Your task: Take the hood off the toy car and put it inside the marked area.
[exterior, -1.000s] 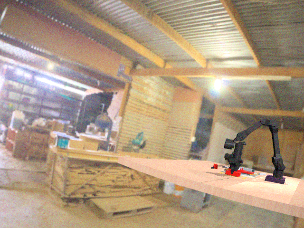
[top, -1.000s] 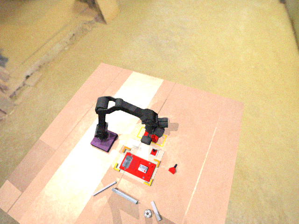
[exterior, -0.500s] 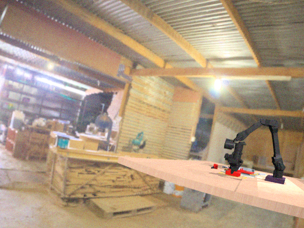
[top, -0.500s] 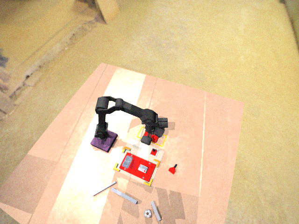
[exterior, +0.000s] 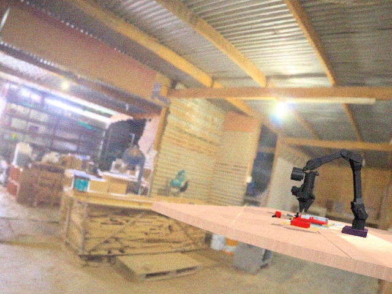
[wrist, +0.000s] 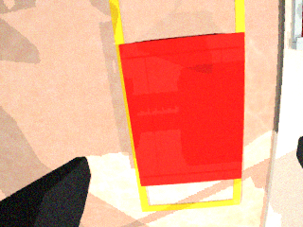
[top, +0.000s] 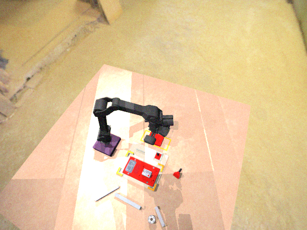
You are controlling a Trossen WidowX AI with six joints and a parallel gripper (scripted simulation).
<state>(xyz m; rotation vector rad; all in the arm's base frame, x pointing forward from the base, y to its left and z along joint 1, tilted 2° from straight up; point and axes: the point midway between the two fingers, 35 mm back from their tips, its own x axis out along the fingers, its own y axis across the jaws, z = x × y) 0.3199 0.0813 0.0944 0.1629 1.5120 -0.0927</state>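
Observation:
The red hood [top: 159,140] [exterior: 301,223] [wrist: 189,109] lies flat on the table within the yellow marked outline [top: 169,144] [wrist: 191,205]. In the wrist view its long sides partly cover the outline's side lines, so the exact margin there cannot be told. My gripper [top: 156,135] [exterior: 302,211] [wrist: 193,157] is open and empty, above the hood, with its fingers wide to either side in the wrist view. In the exterior view a gap shows between the fingertips and the hood. The toy car's red chassis [top: 136,173] lies beside the area, without the hood.
Yellow corner brackets [top: 119,171] surround the car. A small red part with a black knob [top: 158,155] stands between car and outline. Another red part [top: 176,174] lies right of the car. Grey bars [top: 127,201] [top: 159,216], a thin rod [top: 107,193] and a round metal part lie below.

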